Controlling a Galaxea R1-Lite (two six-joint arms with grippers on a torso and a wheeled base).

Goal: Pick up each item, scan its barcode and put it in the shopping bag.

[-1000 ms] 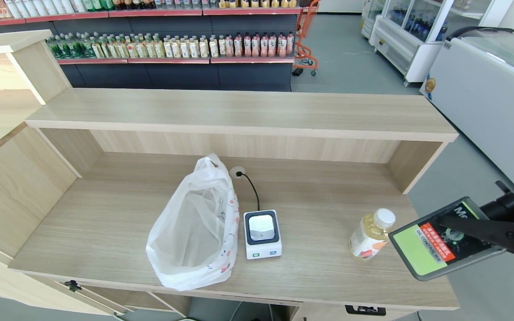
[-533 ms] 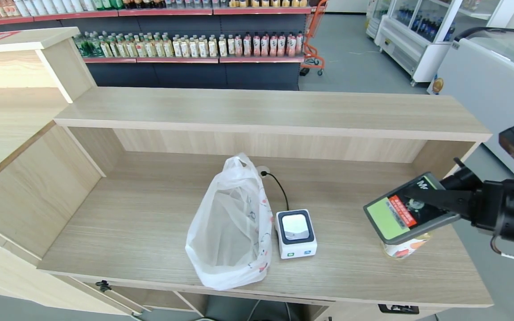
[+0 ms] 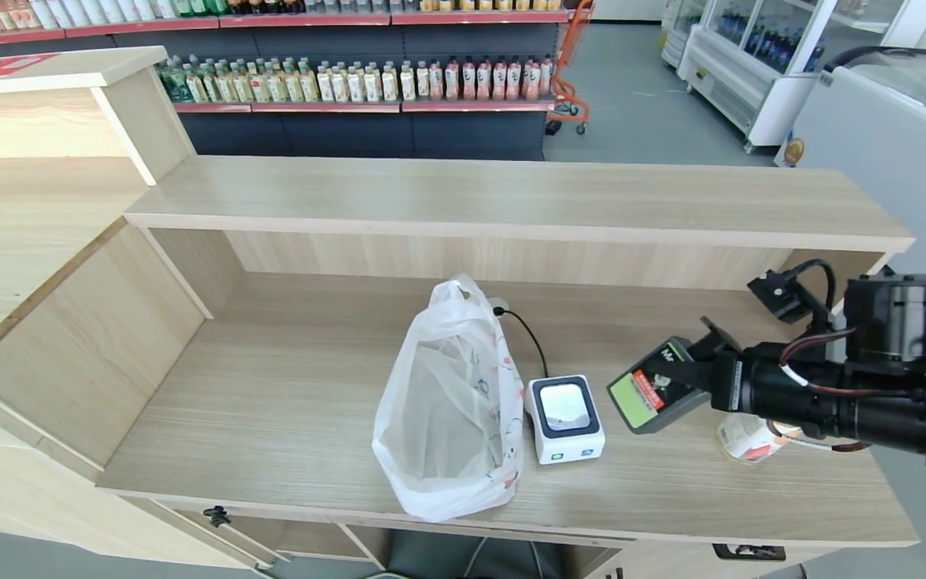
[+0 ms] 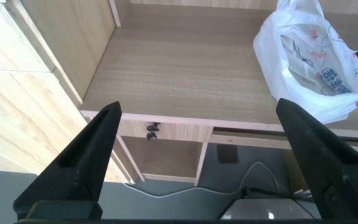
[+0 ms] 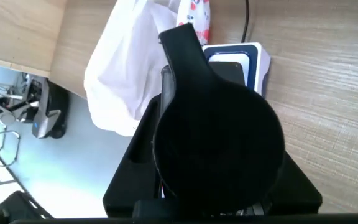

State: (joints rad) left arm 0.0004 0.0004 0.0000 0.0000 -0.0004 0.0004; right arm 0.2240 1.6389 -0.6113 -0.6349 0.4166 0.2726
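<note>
Right tool (image 3: 682, 376) grips a dark packet (image 3: 638, 396), green panel and red strip up, writing too small to read. Scanner (image 3: 564, 418) sits just beside that tool; left tool (image 4: 199, 109) gapes wide.

Count on inspection: one worktop (image 3: 286, 402). One shopping bag (image 3: 451, 418), white plastic. One barcode scanner (image 3: 564, 418), with one black cable (image 3: 529, 338). Two items: one flat packet (image 3: 648, 392) and one bottle (image 3: 748, 441), the latter partly hidden behind the right arm. Two tools: one left tool (image 4: 199, 106), one right tool (image 3: 682, 371). Shelved bottles (image 3: 366, 80) behind: two rows, individual count not determinable.
</note>
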